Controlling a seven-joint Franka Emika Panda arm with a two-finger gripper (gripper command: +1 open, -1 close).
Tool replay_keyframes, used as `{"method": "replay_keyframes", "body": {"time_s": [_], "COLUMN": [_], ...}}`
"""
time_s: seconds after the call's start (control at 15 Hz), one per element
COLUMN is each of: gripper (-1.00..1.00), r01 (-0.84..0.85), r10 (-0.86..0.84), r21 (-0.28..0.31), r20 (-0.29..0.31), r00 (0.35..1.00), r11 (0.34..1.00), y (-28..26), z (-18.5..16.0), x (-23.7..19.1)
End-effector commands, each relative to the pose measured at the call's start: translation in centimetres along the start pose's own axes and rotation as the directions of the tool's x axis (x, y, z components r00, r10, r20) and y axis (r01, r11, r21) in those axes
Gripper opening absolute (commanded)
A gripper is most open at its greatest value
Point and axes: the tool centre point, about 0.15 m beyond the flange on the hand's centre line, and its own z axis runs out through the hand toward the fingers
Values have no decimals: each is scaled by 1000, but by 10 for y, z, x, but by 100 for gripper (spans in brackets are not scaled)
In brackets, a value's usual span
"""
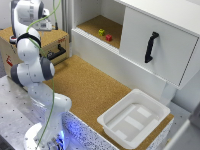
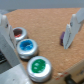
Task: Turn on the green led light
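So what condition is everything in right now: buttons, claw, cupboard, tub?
Green button: not pressed, nothing touching it; no glow I can make out.
Blue button: not pressed.
Red button: not pressed.
Gripper: open, holding nothing, above the cork surface.
Cabinet sliding door: covers one side, the other side open.
Two small blocks: sitting on the open shelf.
White tub: empty.
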Motion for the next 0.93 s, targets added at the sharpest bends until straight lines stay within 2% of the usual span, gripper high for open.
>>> {"method": "replay_keyframes", "body": {"time_s": [0.0, 0.13, 0.47, 0.6, 0.8, 0.87], "gripper": [100, 100, 100, 100, 100, -100], "r01": [55, 85, 119, 169, 181, 161], "r10": [-44, -75, -114, -167, -172, -149], "r21": [-49, -43, -39, -3, -58, -93], "r20": [190, 188, 126, 124, 140, 126], "r00": [981, 979, 986, 978, 975, 981], "r11": [997, 995, 992, 986, 982, 983], "y": [-65, -84, -115, -121, -110, -101], "z": [-6, -2, 6, 13, 19, 15], "x": [52, 52, 65, 76, 76, 71]}}
